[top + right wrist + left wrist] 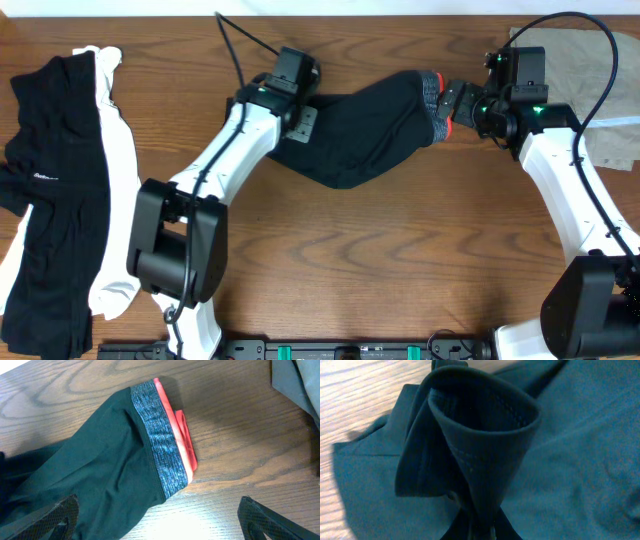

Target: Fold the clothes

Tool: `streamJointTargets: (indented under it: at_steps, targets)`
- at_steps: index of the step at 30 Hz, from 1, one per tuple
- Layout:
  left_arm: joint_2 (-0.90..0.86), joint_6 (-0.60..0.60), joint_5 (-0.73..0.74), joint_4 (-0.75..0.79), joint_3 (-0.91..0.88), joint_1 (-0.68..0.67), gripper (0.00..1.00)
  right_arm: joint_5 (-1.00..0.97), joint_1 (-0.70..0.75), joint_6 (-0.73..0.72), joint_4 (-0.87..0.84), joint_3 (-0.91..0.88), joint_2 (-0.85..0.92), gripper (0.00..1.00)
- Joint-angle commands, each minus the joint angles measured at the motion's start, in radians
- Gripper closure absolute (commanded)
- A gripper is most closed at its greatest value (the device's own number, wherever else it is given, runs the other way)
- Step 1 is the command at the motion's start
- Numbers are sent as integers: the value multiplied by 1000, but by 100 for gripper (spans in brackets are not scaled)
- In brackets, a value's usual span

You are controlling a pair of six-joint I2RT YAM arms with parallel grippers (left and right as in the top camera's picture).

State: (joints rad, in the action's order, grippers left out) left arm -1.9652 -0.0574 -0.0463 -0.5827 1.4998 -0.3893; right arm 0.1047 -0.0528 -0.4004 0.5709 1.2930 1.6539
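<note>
Black pants: bunched near the centre of the counter, a little toward 12 o'clock, strung between my two arms.
Waistband: grey with a coral-red edge, lying on the wood at the 3 o'clock end of the pants.
Left claw: pressed together, pinching a stitched hem at the 9 o'clock end; the cloth stands up from it in a cone.
Right claw: spread wide just at the waistband, holding nothing.
Step in hand: as I judge it, moving the pinched hem with my left claw while my right waits still.
Doing it well: I should keep the hem firmly pinched while my left moves it, then lay it down straight.
Risk: laying the hem down askew would leave the pants twisted.
Waiting: black and white garments heaped at 9 o'clock; taupe garment at 2 o'clock.
</note>
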Motion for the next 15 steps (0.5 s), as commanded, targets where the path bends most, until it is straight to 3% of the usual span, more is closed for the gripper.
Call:
streamJointTargets:
  at_steps: [1, 15]
  targets:
    - [-29, -9, 22, 10, -6, -26, 94, 4, -11, 17, -2, 3, 0, 1]
    - [-56, -2, 48, 35, -6, -72, 94, 4, -11, 16, -1, 3, 0, 1]
